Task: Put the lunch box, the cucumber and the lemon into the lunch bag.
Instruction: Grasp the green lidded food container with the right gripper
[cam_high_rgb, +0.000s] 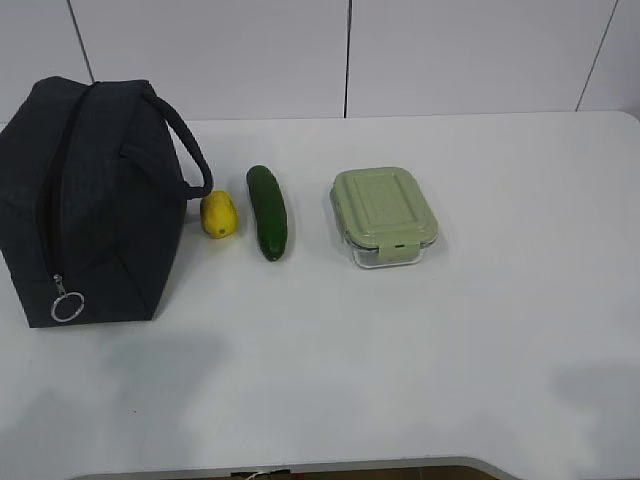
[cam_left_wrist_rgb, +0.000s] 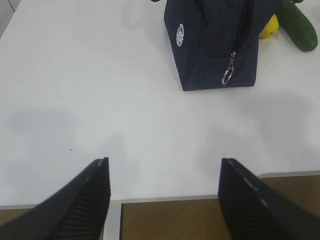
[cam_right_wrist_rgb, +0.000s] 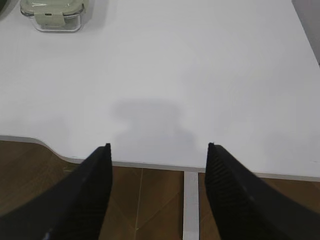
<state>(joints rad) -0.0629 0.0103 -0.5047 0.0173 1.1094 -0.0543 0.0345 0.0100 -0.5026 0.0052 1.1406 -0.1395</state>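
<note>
The large dark navy fabric lunch bag is seen at the far left of the white table, zipped shut, its silver ring pull hanging at the near end. Soft, sagging walls are to be expected; the ring is judged the place to take hold, with a handle steadied by the other arm. To its right, well apart, the small clear glass lunch box with pale green snap-on lid is found: probably heavy, rigid and slick, best pinched across its short sides. Between them the stubby dark green cucumber is laid, firm and smooth, to be gripped mid-length. Just beside the bag, the small yellow lemon is likely to roll.

One of each is counted, four things in all. Both the left gripper and the right gripper are held spread and empty at the near table edge.
</note>
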